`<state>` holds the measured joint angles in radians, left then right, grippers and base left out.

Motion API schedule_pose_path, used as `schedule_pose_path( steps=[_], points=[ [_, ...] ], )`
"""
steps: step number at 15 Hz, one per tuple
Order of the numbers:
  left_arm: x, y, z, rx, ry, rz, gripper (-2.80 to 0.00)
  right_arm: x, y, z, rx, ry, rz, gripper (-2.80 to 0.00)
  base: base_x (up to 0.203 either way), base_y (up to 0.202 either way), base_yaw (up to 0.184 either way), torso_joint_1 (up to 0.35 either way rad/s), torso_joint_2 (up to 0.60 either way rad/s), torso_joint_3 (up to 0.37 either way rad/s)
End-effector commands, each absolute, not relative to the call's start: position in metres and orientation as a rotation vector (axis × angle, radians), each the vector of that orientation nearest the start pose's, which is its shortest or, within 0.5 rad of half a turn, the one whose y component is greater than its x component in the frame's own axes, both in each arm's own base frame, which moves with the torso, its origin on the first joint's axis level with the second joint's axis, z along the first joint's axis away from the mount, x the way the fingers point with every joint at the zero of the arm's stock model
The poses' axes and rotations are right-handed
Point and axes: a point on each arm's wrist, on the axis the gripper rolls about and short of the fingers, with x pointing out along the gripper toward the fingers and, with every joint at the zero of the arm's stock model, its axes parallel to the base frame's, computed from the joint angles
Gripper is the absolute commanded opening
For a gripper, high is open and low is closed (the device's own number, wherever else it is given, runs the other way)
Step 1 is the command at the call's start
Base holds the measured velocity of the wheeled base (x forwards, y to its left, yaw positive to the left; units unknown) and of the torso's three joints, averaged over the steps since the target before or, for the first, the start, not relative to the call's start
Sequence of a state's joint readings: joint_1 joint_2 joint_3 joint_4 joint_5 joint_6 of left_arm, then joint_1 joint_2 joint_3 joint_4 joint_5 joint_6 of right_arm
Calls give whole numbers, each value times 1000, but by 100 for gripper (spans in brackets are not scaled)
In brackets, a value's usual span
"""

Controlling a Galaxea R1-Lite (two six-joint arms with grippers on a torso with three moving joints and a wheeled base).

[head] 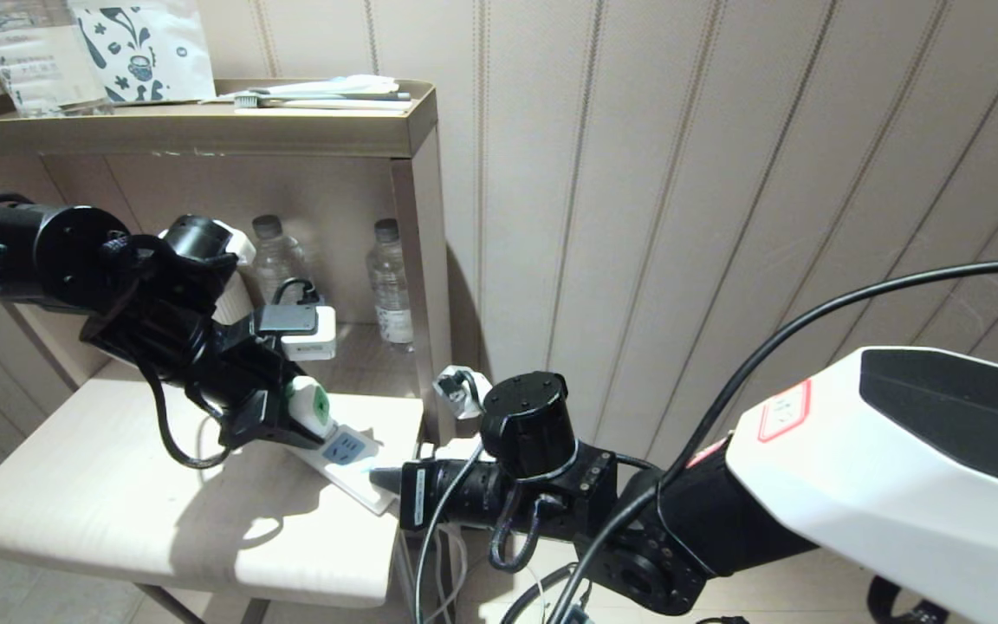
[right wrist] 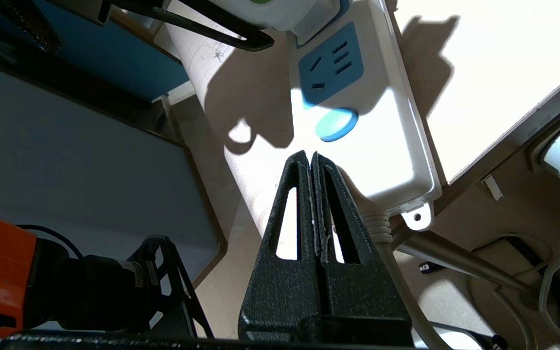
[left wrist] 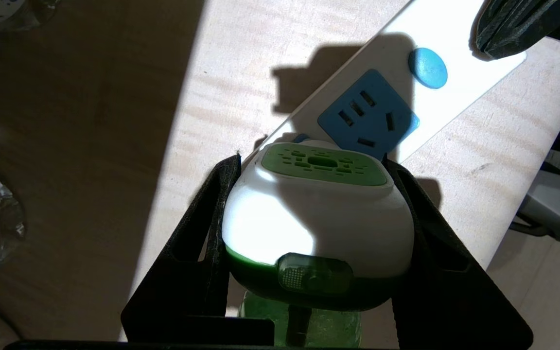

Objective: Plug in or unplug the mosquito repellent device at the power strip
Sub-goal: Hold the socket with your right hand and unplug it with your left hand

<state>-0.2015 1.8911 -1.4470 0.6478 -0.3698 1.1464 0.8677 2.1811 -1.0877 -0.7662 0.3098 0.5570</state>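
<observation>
The mosquito repellent device (head: 312,407), white with a green face, sits between the fingers of my left gripper (head: 291,425), which is shut on its sides (left wrist: 316,214). It is tilted over the power strip (head: 352,468), beside a free blue socket (left wrist: 365,116). Its pins are hidden, so I cannot tell if they are in. The green bottle (left wrist: 309,325) shows behind the head. My right gripper (right wrist: 311,158) is shut and empty, its tips resting on the strip's cord end (right wrist: 382,160) near a round blue button (right wrist: 337,124).
The strip lies at the right edge of a pale wooden table (head: 100,485). Behind it is a shelf unit (head: 204,130) with two clear water bottles (head: 389,282). A wall plug (head: 460,386) and loose cables (head: 438,563) sit beside and under the table.
</observation>
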Motion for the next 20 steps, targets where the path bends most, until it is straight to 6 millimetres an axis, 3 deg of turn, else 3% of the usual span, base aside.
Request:
schedule_pose_path(
  steps=[1,6,20],
  points=[
    [325,-73,186,909,674,-1071,-280,266,320,85,394,669,1022,-280,0,0,0,0,0,0],
    [326,-68,192,896,654,-1057,-280,271,321,65,383,713,998,-280,0,0,0,0,0,0],
    [321,-66,218,917,580,-1012,-280,273,324,49,373,749,985,-280,0,0,0,0,0,0]
  ],
)
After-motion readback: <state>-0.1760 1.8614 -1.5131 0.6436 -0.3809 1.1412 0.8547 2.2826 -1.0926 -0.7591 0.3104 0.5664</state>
